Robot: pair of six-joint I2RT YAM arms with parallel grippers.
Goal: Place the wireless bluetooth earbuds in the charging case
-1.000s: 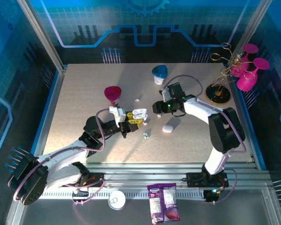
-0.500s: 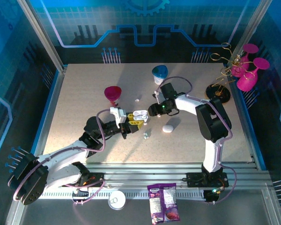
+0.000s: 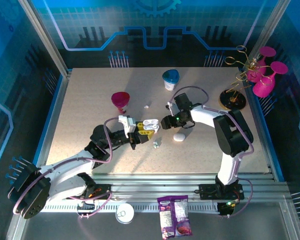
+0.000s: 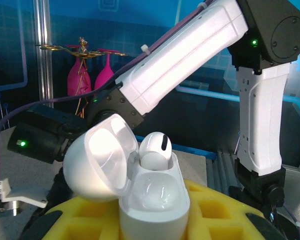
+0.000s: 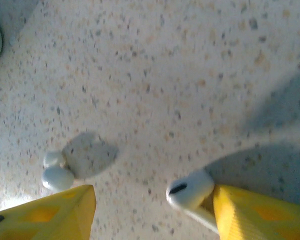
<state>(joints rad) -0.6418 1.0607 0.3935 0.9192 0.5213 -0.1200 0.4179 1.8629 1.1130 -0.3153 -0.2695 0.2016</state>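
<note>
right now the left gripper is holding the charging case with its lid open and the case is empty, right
Not quite. The charging case is not empty: one earbud stands in it, as the left wrist view shows. The rest is right: the left gripper holds the case, and its lid is open.

Tool [image 5: 151, 199] spread; earbud [image 5: 190, 189] touching R finger, second earbud [image 5: 57, 176] on table [image 5: 165, 75].

Glossy wht case [image 4: 155, 202]; earbud [image 4: 151, 152] wht w/ blk slot; left pads [image 4: 215, 212] yel; table [image 5: 165, 75] beige, speckled.
</note>
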